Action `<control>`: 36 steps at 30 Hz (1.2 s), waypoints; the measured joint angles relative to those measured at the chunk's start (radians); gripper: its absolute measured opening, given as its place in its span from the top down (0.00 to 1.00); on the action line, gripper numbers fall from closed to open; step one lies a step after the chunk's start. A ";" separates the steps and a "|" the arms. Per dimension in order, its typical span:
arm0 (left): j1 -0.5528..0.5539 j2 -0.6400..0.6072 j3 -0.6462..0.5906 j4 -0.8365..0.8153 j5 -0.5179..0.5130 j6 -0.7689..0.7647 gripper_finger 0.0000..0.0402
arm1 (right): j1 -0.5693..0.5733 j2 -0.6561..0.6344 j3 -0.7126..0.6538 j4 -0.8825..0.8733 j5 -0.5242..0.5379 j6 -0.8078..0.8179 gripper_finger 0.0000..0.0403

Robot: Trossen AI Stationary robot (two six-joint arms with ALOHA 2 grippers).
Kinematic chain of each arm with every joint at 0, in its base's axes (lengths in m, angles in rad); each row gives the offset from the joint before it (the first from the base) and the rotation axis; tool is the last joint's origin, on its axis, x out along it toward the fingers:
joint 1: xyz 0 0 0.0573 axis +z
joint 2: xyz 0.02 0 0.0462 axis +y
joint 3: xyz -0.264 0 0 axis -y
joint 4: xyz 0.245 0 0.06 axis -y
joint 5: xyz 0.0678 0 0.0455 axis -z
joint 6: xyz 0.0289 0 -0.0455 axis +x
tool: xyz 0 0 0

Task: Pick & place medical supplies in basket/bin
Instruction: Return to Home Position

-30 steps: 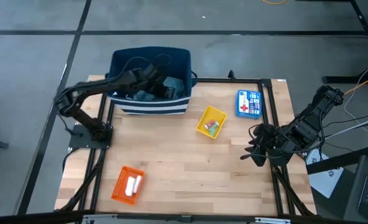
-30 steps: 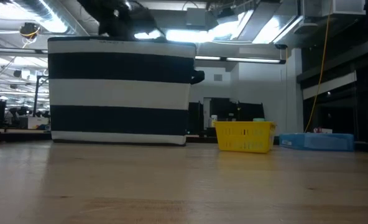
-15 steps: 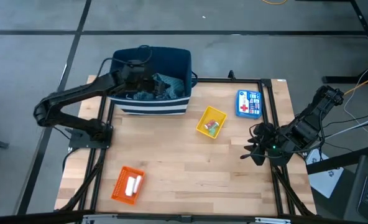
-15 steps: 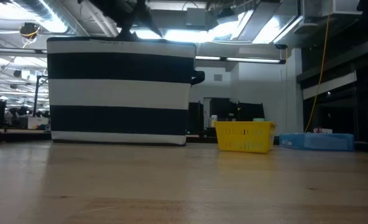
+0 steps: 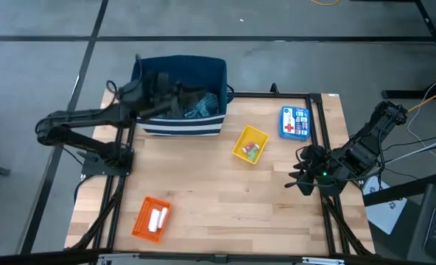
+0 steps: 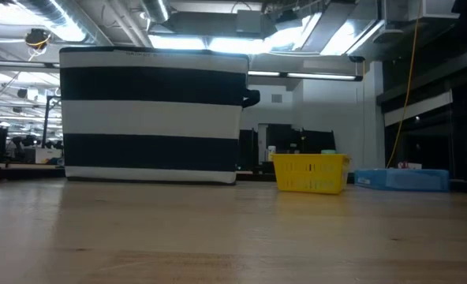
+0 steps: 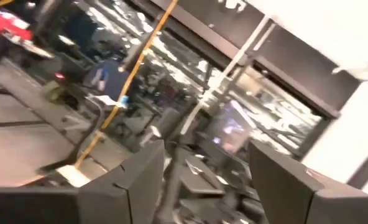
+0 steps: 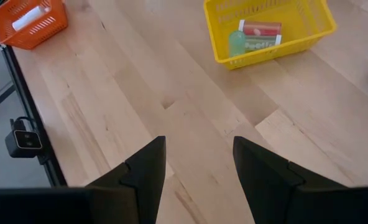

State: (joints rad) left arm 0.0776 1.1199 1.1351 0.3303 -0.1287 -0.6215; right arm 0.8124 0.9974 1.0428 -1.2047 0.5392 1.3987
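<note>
Arms bent, left fingers [image 7: 129,182] and right fingers [image 8: 142,175] spread apart.

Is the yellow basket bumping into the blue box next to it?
Apart. The high view shows bare table between the yellow basket and the blue box.

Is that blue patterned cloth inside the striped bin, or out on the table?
Inside. From above, the teal cloth lies bunched within the striped bin, against its right wall.

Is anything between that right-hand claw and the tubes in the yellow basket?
Nothing visible: only bare table lies between the right gripper and the yellow basket holding the tubes. The left gripper is over the blue bin.
</note>
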 joint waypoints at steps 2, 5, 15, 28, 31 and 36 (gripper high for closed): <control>-0.082 0.001 -0.001 0.018 -0.063 0.019 0.45 | 0.000 0.000 0.000 0.003 0.000 0.006 0.53; -0.187 0.001 -0.001 0.018 -0.135 0.061 0.47 | 0.000 0.000 0.000 0.049 -0.004 0.082 0.53; -0.347 -0.006 -0.002 0.085 -0.159 0.210 0.49 | 0.001 -0.001 0.001 0.275 -0.024 -0.227 0.53; -0.400 0.004 0.000 0.079 0.266 0.290 0.49 | 0.038 -0.063 0.001 0.809 -0.100 -0.796 0.53; -0.403 -0.004 -0.001 0.012 0.277 0.308 0.49 | 0.066 -0.130 0.002 0.930 -0.100 -0.993 0.53; -0.400 -0.072 -0.064 -0.057 0.190 0.354 0.49 | 0.123 -0.301 -0.031 0.861 -0.022 -1.084 0.53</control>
State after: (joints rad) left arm -0.3228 1.0482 1.0707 0.2735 0.0612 -0.2678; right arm 0.9349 0.6963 1.0117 -0.3438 0.5167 0.3148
